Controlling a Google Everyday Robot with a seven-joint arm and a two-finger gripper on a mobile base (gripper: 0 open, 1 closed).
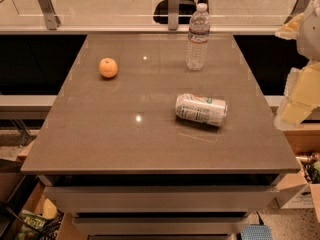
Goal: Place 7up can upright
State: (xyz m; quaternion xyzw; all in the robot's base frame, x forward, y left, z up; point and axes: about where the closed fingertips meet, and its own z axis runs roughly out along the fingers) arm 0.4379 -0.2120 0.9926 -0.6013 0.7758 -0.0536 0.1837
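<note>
The 7up can (201, 109), silver-white with green markings, lies on its side on the grey-brown table (100, 144), right of the middle, with its ends pointing left and right. My gripper (296, 104), pale yellow and white, hangs at the right edge of the view, off the table's right side, well clear of the can and holding nothing that I can see.
A clear plastic water bottle (198, 37) with a white cap stands upright near the table's far edge. An orange (108, 67) sits at the far left. A glass railing (100, 9) runs behind the table. Boxes and bags lie on the floor (30, 219).
</note>
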